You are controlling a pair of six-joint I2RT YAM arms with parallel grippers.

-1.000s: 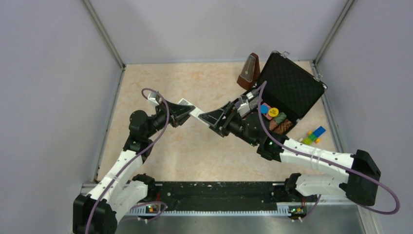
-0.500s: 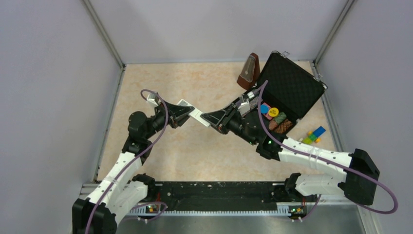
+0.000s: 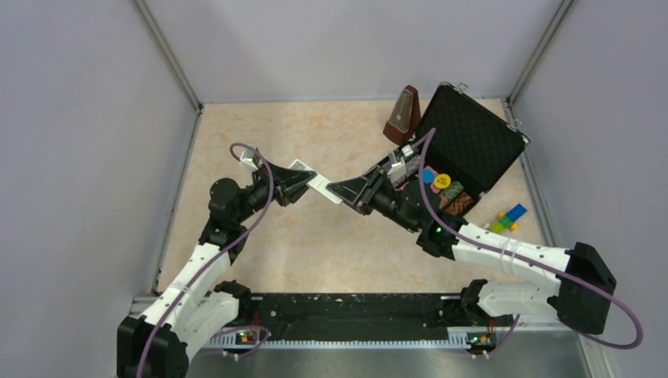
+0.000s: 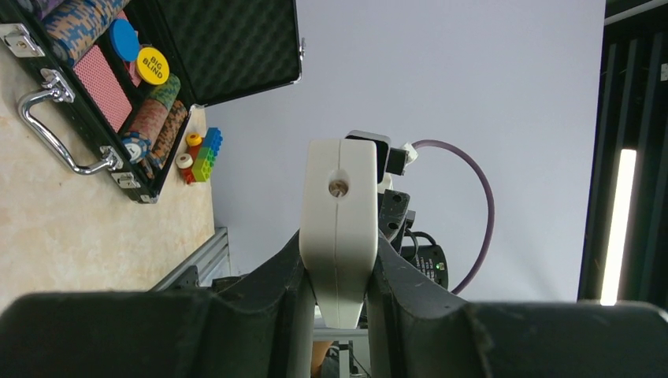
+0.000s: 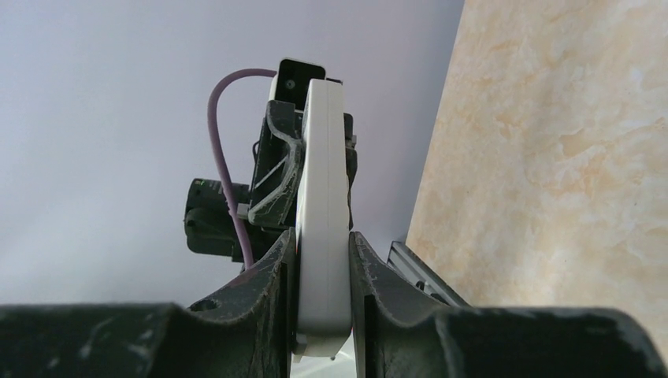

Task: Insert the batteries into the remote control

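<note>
The remote control [image 3: 319, 183], a slim white bar, is held in the air over the table between my two grippers. My left gripper [image 3: 307, 179] is shut on one end of it; in the left wrist view the remote control [image 4: 339, 220] stands edge-on, pressed between both fingers of the left gripper [image 4: 339, 291]. My right gripper [image 3: 332, 189] is shut on the other end, and its wrist view shows the remote control [image 5: 323, 205] clamped between the fingers of the right gripper [image 5: 323, 276]. The batteries are out of view.
An open black case [image 3: 473, 146] with poker chips and cards sits at the back right, just behind the right arm. A brown metronome [image 3: 402, 114] stands to its left. Coloured toy blocks [image 3: 506, 219] lie near the right wall.
The right gripper's jaws have closed onto the remote control's end. Both arms have stayed nearly in place.
</note>
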